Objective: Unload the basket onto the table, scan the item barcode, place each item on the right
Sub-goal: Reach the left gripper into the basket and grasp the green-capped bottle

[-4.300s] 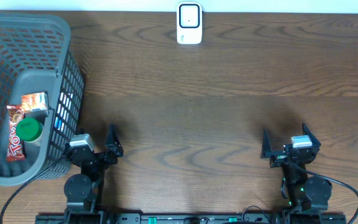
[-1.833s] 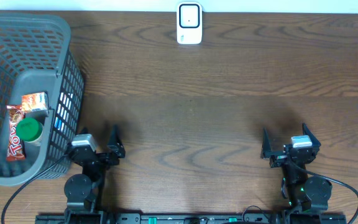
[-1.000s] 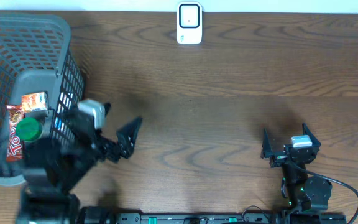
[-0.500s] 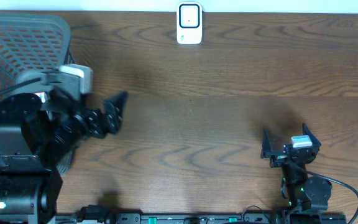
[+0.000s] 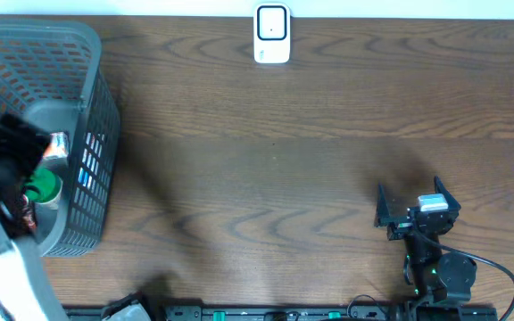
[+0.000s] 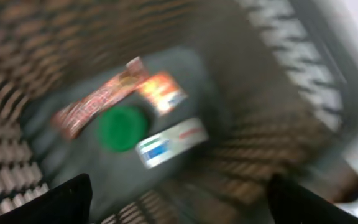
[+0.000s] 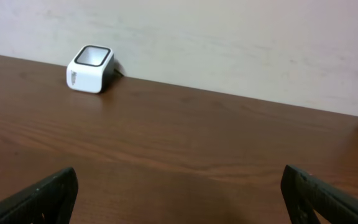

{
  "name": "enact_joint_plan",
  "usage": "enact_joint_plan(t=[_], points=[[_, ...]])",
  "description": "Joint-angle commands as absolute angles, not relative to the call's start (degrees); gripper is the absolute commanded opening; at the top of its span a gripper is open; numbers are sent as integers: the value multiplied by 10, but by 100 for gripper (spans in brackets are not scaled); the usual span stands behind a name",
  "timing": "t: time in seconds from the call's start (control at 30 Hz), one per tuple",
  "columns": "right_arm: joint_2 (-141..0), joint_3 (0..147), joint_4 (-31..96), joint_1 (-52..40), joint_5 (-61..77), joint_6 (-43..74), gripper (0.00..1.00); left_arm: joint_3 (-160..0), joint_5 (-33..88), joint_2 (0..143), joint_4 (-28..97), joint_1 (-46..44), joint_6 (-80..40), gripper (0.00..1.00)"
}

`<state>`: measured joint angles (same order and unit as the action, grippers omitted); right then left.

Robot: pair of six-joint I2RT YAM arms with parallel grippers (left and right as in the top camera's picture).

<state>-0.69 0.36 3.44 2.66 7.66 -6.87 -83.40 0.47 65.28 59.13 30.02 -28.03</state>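
Observation:
The items lie on the floor of the grey basket (image 5: 92, 53): a green-lidded tub (image 6: 123, 127), a red candy bar (image 6: 95, 101), an orange packet (image 6: 161, 90) and a white and blue pack (image 6: 169, 142). In the overhead view the green lid (image 5: 41, 185) and orange packet (image 5: 57, 144) show. My left gripper (image 6: 179, 214) hangs open above them over the basket, blurred, holding nothing; from overhead it is a dark smear (image 5: 14, 144). The white barcode scanner (image 5: 272, 34) stands at the table's far edge, also in the right wrist view (image 7: 90, 60). My right gripper (image 7: 179, 202) rests open and empty near the front (image 5: 409, 209).
The basket's mesh walls (image 6: 278, 81) stand below the left gripper. Brown wooden table (image 5: 275, 169) stretches between basket, scanner and right arm. A pale wall (image 7: 229, 37) runs behind the scanner.
The left arm has swung up from its rest spot near the front and leftward over the basket rim, and now hangs above the items. The right arm has not moved.

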Motion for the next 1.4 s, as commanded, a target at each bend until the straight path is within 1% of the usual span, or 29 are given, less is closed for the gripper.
enact_joint_plan(t=[0.0,0.2,0.63,1.0,1.37], points=[[-4,3,37,22,74,-62,99,-836,-11,714,607,363,-355,87],[-4,3,37,22,74,-62,99,-835,-11,801,608,405,-376,87],[-4,3,37,22,74,-62,99,-826,-9,971,590,405,-388,88],[-4,3,37,22,74,-62,99,-825,-7,1001,590,404,-382,88],[-4,3,37,22,74,-62,99,-797,-7,1013,556,370,-382,88]])
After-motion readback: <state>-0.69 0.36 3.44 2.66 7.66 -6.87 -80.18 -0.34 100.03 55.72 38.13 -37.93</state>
